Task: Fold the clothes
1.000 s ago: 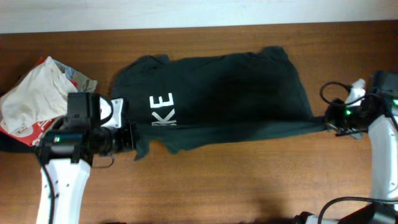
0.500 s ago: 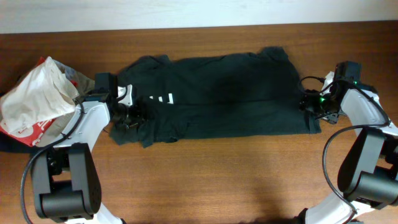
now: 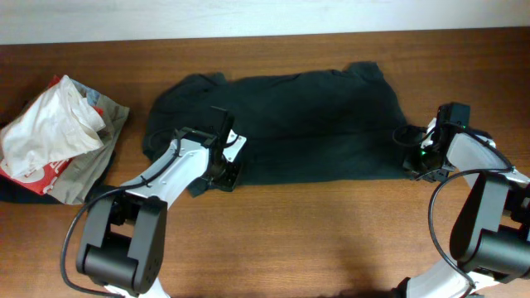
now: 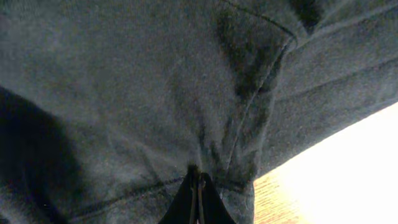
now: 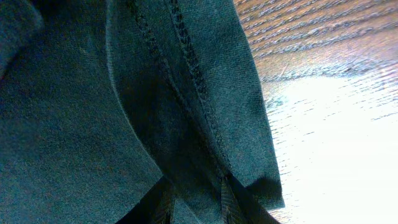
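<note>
The dark shirt [image 3: 306,124] lies flat in the middle of the desk [image 3: 331,240], stretched out long from side to side.

A second ago both arms were holding the shirt's near edge stretched from side to side between them. White letters, "KE", showed near the shirt's left end. Now that near edge has been brought in over the shirt. The letters are gone from sight, tucked under the fold. The shirt also looks neater, with a straight near edge.

The left end effector [image 3: 225,170] has come from beside the shirt's left end to sit on top of its near left corner. Its wrist camera shows it clenched on a pinch of dark cloth [image 4: 197,198]. The right end effector [image 3: 411,159] is at the shirt's near right corner. It is at the stitched hem there, with its tips part open and not gripping the cloth.

This probably means the first long fold is laid down. The left arm likely needs to let go next, and the ends are not folded in yet.

No writing can be read on the shirt now. A crumpled white and red bag [image 3: 50,132] sits well to the left of the shirt, and its print is too small to read.
</note>
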